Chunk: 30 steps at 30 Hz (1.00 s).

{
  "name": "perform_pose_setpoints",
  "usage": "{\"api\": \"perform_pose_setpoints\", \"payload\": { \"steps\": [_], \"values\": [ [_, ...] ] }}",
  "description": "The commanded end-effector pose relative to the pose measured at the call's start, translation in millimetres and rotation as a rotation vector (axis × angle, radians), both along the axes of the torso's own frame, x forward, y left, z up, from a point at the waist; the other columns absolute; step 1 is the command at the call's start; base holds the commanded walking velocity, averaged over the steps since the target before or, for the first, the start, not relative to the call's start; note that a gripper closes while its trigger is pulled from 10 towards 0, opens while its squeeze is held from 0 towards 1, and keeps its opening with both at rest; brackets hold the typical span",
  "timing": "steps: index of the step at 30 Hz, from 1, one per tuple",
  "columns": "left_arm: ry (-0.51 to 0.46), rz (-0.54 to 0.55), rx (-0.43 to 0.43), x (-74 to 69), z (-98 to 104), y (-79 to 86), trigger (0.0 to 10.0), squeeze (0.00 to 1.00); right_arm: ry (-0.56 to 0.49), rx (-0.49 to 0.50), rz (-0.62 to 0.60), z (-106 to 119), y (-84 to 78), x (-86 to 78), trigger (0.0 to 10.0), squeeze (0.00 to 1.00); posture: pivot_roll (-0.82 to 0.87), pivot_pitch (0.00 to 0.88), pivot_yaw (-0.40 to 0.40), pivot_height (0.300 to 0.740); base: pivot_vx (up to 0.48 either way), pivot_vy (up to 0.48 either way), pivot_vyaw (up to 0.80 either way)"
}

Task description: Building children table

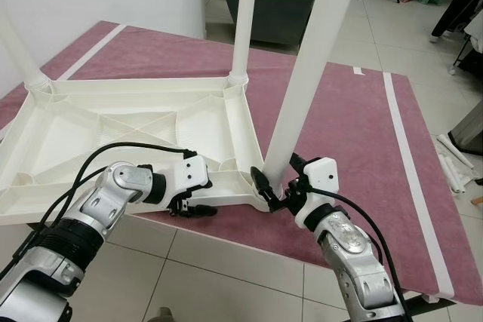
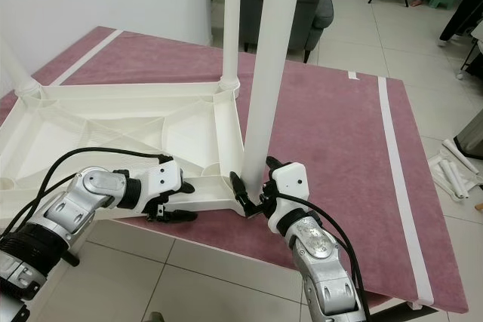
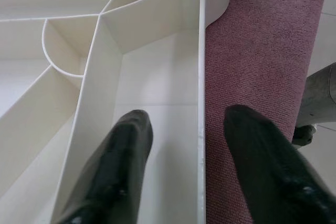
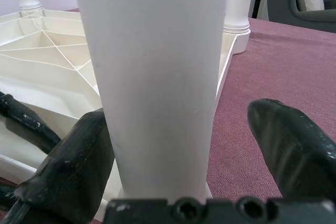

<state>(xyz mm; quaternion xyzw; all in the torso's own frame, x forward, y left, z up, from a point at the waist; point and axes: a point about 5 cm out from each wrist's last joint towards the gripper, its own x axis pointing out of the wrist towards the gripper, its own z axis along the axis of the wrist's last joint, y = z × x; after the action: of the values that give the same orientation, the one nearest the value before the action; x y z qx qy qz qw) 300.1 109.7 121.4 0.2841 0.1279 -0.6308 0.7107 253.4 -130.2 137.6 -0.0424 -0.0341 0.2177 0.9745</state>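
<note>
A white plastic table top lies upside down on a maroon rug. Upright legs stand in its far left corner and far right corner. A third white leg stands upright in the near right corner socket. My right gripper is open around the base of this leg; one finger touches it and the other stands apart. My left gripper is open astride the table top's near rim, one finger inside the frame and one over the rug.
The maroon rug has white tape stripes and ends near my arms at grey tile floor. A grey armchair stands behind the table top. Loose white parts lie on the tiles at the right. A white wall stands at the left.
</note>
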Motion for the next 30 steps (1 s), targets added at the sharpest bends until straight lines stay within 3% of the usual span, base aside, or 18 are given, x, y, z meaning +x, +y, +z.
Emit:
{"api": "perform_pose_setpoints", "payload": {
  "steps": [1, 2, 6, 13, 22, 30],
  "values": [
    [-0.004, 0.031, 0.038, 0.8, -11, 0.7, 0.7, 0.0, 0.005, -0.008, 0.01, 1, 1.3, -0.9, 10.0, 0.0, 0.08, 0.0, -0.001, 0.74, 0.0, 0.0, 0.0],
    [-0.011, 0.037, 0.042, 2.2, -11, 0.7, 0.0, 0.0, 0.004, -0.008, 0.012, 1, 1.3, -0.6, 10.0, 0.0, 0.08, 0.0, -0.001, 0.74, 0.0, 0.0, 0.0],
    [-0.023, 0.034, 0.045, 4.2, -11, 0.6, 0.0, 0.0, 0.004, -0.009, 0.013, 1, 1.4, -0.4, 10.0, 0.0, 0.08, 0.0, -0.002, 0.74, 0.0, 0.0, 0.0],
    [-0.064, -0.084, 0.057, 2.8, -3, -3.7, 0.0, 0.0, 0.003, -0.01, 0.012, 2, 1.4, -0.6, 10.0, 0.0, 0.07, 0.0, 0.004, 0.74, 0.0, 0.0, 0.0],
    [-0.306, -0.432, 0.09, -3.4, 22, -29.8, 0.0, 0.0, 0.002, -0.014, -0.001, 3, -1.1, -1.4, 10.0, 0.0, 0.05, 0.0, 0.012, 0.74, 0.0, 0.0, 0.0],
    [-0.503, -0.54, 0.084, 4.0, 46, -58.9, 0.0, 0.0, 0.0, -0.012, -0.005, 3, -1.0, -1.7, 10.0, 0.0, 0.05, 0.0, 0.014, 0.74, 0.0, 0.0, 0.0]
  ]
}}
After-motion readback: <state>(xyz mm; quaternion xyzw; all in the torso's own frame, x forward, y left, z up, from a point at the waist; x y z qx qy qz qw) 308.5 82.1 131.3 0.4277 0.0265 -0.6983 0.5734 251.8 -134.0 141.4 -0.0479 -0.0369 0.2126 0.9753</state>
